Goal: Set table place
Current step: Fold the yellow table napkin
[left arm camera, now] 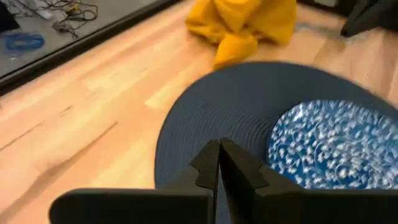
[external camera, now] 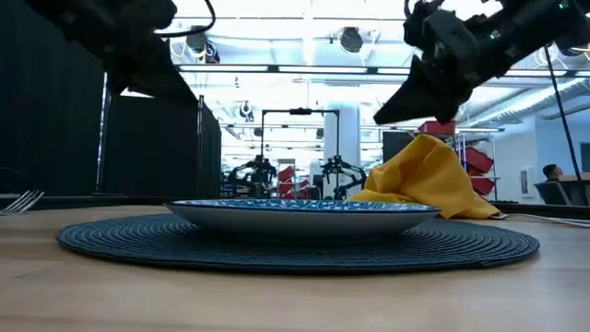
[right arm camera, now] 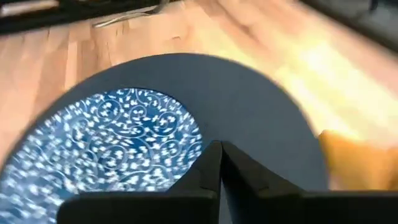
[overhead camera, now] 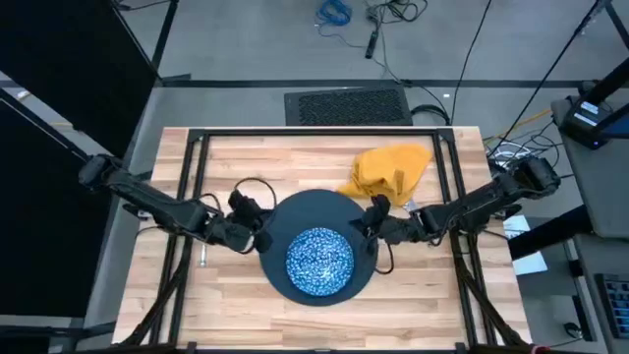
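Left gripper (overhead camera: 257,236) and right gripper (overhead camera: 366,228), both with fingers together, flank the dark placemat (overhead camera: 295,211) holding the speckled dish (overhead camera: 319,261).

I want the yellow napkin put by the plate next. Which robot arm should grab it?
Probably the right. The napkin lies crumpled on the right side of the table, just beyond the right gripper. The left gripper sits across the blue dish, farther away. Both hover with fingers shut.
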